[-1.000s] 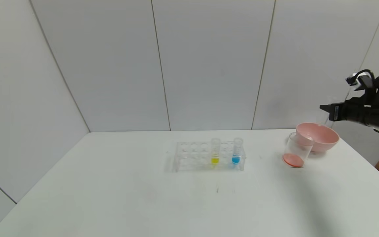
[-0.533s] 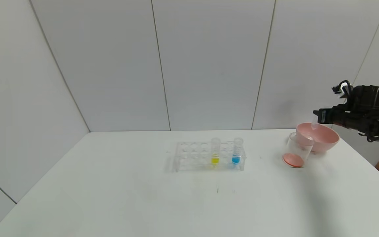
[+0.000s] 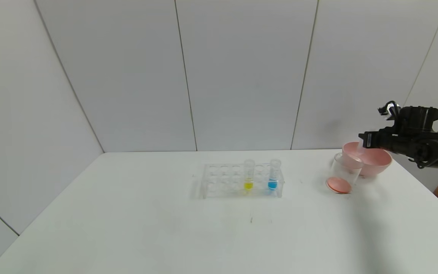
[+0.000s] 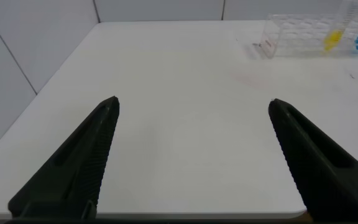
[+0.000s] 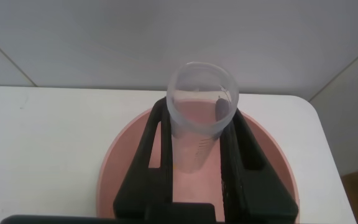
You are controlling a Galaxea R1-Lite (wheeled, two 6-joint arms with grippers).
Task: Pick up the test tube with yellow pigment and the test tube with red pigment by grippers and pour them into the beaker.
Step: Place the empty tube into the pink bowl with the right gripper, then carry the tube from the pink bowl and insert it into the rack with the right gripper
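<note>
We see a white table (image 3: 165, 228) filling the lower frame; a clear rack (image 3: 242, 180) sits center, the beaker (image 3: 342, 173) and pink bowl (image 3: 371, 160) at right.

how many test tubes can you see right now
3. The yellow tube and the blue tube stand in the rack. An emptied tube is held in the right pincer over the pink bowl. None seems hidden.
</note>
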